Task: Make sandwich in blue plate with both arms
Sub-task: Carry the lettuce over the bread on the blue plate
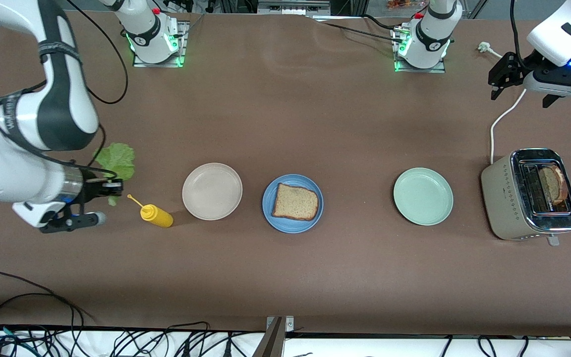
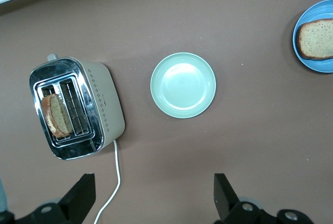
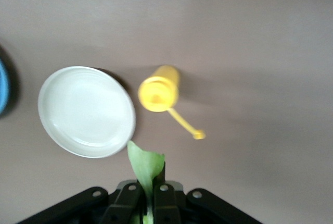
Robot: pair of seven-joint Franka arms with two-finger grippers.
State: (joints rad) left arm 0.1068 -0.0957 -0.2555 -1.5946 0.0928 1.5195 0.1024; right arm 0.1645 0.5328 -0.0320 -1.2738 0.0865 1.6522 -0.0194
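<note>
A square brown bread slice (image 1: 295, 202) lies on the blue plate (image 1: 281, 221) at mid-table. A second slice (image 1: 553, 184) stands in a slot of the toaster (image 1: 501, 198) toward the left arm's end. My right gripper (image 1: 116, 188) is shut on the stem of a ruffled green lettuce leaf (image 1: 117, 159), held up beside the mustard bottle (image 1: 156, 214). In the right wrist view the lettuce leaf (image 3: 146, 165) sticks out from between the pressed-together fingers of the right gripper (image 3: 152, 203). My left gripper (image 1: 501, 82) hangs open and empty above the toaster's cable; its fingers (image 2: 78, 199) stand wide apart.
A beige-white plate (image 1: 212, 191) sits between the mustard bottle and the blue plate. A mint-green plate (image 1: 423, 196) lies between the blue plate and the toaster. The toaster's white cable (image 1: 501, 116) runs toward the left arm's base. Loose cables hang along the table's front edge.
</note>
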